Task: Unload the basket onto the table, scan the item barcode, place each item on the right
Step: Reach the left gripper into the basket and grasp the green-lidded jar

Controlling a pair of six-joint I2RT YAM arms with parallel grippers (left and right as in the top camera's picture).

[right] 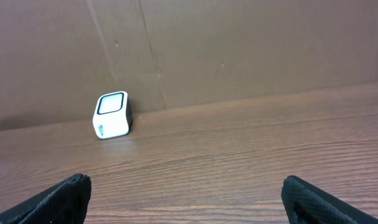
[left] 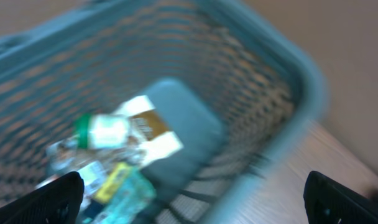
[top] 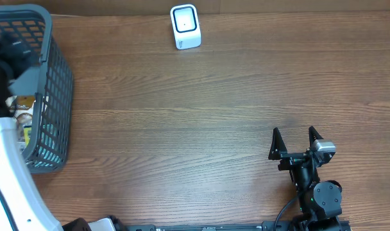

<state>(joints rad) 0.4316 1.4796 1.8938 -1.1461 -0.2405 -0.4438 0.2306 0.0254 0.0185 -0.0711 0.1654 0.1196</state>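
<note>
Looking down through the left pincer [left: 198, 202] into the grey basket [left: 301, 68] at the left edge of the worktop [top: 182, 115]: spread wide, gripping nothing. Down on the basket floor, a jumble of packets [left: 117, 140] (too blurred to read, no barcode to be made out), so nothing picked yet. Over on the right, parked low near the front edge with the right pincer [top: 294, 133] likewise wide open and empty, facing the white scanner [top: 185, 25] well apart at the back wall.

Now for the hazards. Could well clip the basket rim or snag a fingertip in the mesh wall on the way down, given those steep sides and widespread fingers. Might close on two overlapping packets at once, or pinch a slippery wrapper by a corner and drop it halfway across the bare wood. Might also drag the basket along rather than lift the item free. And even with a clean lift, no telling which face carries the barcode, so risks showing the wrong side to the scanner window, or hiding the code under a finger. Long trip to the far edge, too: plenty of room for a loose grip to fail.
</note>
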